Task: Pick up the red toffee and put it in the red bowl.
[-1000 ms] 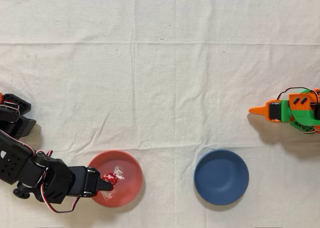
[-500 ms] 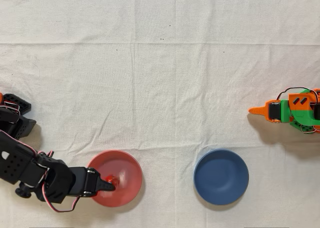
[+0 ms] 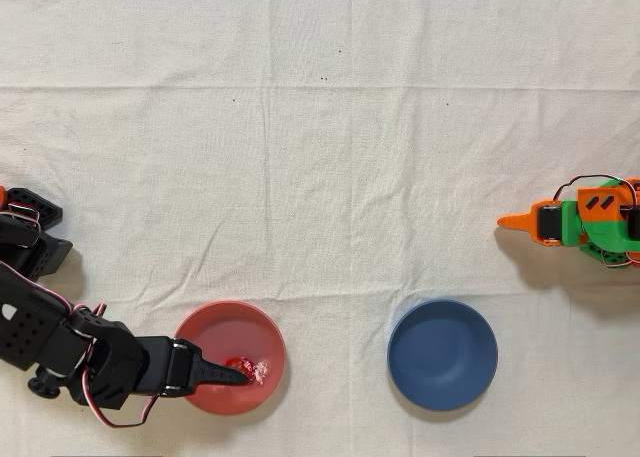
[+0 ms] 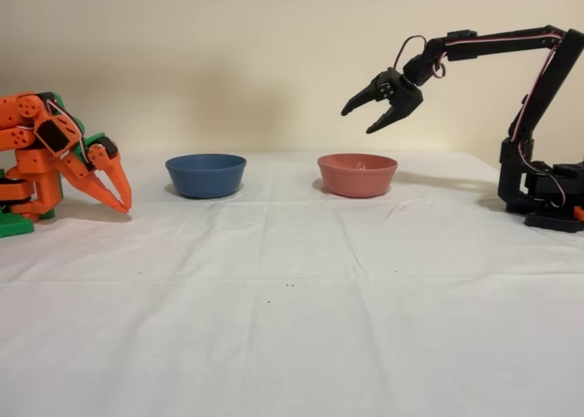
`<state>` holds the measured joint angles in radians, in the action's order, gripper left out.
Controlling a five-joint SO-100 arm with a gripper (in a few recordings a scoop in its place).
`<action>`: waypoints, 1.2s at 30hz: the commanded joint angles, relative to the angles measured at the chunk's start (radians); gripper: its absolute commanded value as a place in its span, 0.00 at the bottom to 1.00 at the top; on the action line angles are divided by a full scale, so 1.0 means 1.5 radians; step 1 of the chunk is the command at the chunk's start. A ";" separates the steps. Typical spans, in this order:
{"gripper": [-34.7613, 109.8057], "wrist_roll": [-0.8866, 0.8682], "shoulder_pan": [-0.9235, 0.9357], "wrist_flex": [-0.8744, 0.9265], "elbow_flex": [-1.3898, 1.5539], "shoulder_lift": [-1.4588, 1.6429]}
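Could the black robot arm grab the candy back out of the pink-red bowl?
Probably yes. The gripper hangs open right above the red bowl, and the red toffee lies uncovered inside, with nothing in between.

White-clothed table, overhead view: red bowl at 7 o'clock, dark blue bowl at 5, idle orange arm at 3.

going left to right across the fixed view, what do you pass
idle orange arm → dark blue bowl → red bowl, with the black arm's gripper hanging above it, jaws open → black arm's base
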<state>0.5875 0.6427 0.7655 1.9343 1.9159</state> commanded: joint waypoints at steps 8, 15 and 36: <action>0.44 -0.001 0.013 0.009 -0.010 0.040; 0.43 -0.004 0.013 0.018 -0.010 0.041; 0.32 -0.262 -0.269 0.013 0.178 0.308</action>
<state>0.2255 0.2777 0.8422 2.1399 2.2319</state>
